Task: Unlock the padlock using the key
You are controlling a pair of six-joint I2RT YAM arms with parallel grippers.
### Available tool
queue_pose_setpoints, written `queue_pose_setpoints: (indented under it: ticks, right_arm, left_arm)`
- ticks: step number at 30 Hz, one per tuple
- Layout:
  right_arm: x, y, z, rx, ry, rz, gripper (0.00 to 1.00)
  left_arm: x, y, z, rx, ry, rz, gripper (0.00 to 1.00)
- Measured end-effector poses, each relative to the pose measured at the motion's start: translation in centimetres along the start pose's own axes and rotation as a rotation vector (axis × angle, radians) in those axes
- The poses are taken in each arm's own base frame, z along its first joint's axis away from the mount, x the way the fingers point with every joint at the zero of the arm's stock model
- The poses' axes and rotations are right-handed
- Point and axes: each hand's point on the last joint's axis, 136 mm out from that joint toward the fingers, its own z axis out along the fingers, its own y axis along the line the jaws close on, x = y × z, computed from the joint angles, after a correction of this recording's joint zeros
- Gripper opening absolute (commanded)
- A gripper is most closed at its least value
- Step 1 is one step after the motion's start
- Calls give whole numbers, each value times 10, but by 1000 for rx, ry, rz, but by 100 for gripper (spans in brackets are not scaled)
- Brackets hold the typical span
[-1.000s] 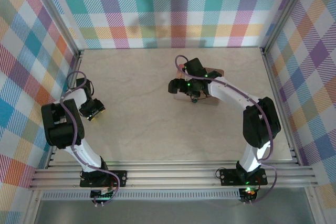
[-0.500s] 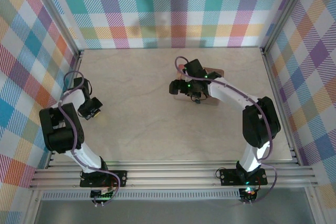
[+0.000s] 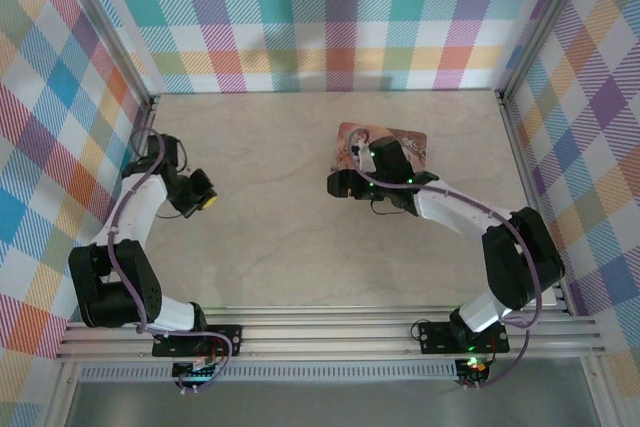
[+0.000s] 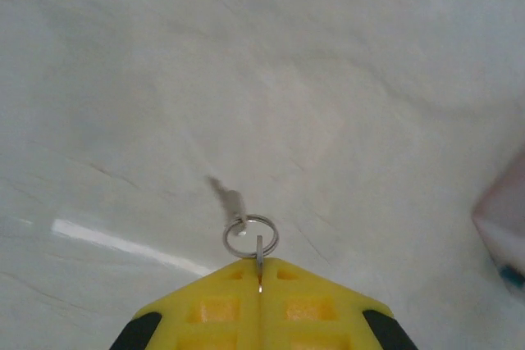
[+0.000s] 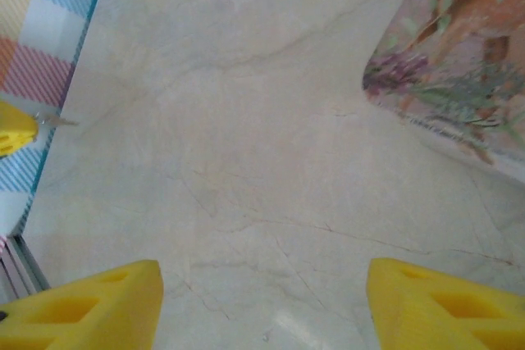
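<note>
At far left of the overhead view, against the checked side wall: left gripper [image 3: 203, 199], yellow fingers pressed fully together. Pinched at their very tips, seen from the left wrist: small silver key [image 4: 251, 238] on a thin split ring, lifted clear of the pale marbled tabletop [image 3: 270, 237], with another key hanging from the ring just beyond. Long axis of the key in line with the fingers, free end poking out ahead of them toward the middle of the table and the other arm.

Bare marble between the two arms, and well apart they sit.

Right of centre: right gripper [image 5: 262, 301], yellow fingers spread wide, nothing between them, aimed back across the table at the key-bearing fingers. Just beside it, on the far side: pink illustrated box [image 3: 395, 137], lying flat.

Padlock not picked out with any certainty. At the right edge of the left wrist view, a small blue-dark speck [image 4: 510, 275] close under a pink edge; possibly the lock, too small and cropped to tell.

Judged from that: lock somewhere beside the box, so off along the key's own pointing direction and much nearer the right arm. Coming move likely a long carry of the key rightward, tip leading, with the spread fingers free to steady the lock. Keyhole direction unknown, so final wrist turn impossible to call.
</note>
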Motion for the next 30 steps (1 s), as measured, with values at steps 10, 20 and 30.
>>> queue_pose_setpoints:
  ticks: [10, 20, 30]
  right_arm:
    - [15, 59, 20, -213, -157, -382, 82]
    - [33, 121, 45, -364, -258, -684, 84]
    - [28, 159, 53, -385, -353, -830, 75]
  left_arm:
    - [72, -116, -26, 237, 161, 224, 0]
    - [111, -142, -65, 415, 254, 298, 0]
    - [133, -135, -81, 457, 293, 313, 0]
